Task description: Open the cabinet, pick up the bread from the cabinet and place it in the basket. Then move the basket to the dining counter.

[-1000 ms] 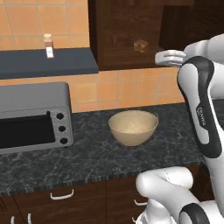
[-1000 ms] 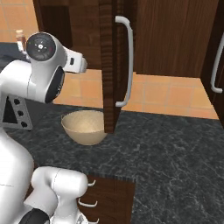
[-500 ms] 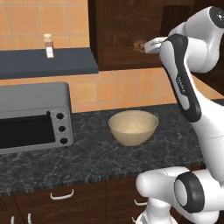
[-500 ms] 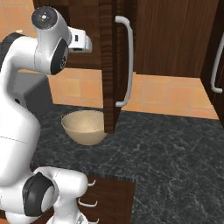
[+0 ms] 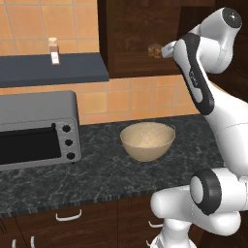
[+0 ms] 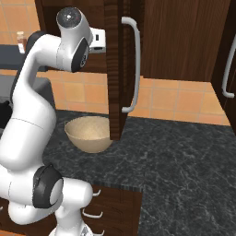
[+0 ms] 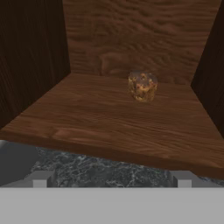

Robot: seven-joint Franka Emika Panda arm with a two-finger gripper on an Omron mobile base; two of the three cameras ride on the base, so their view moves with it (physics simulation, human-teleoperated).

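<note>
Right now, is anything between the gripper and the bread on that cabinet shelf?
No. In the hand view, only bare wooden shelf lies between the open gripper and the bread.

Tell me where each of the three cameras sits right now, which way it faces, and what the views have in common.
Left base view: behind the arm to its left, looking forward and down at the basket, toaster oven and open cabinet; the arm rises at right.
Right base view: behind the arm to its right, facing the cabinet door edge-on; the arm rises at left.
Hand view: on the hand, looking into the cabinet at the bread; the open gripper shows its fingertips at the bottom.
Shared: both base views show the basket; left base and hand views show the bread.
</note>
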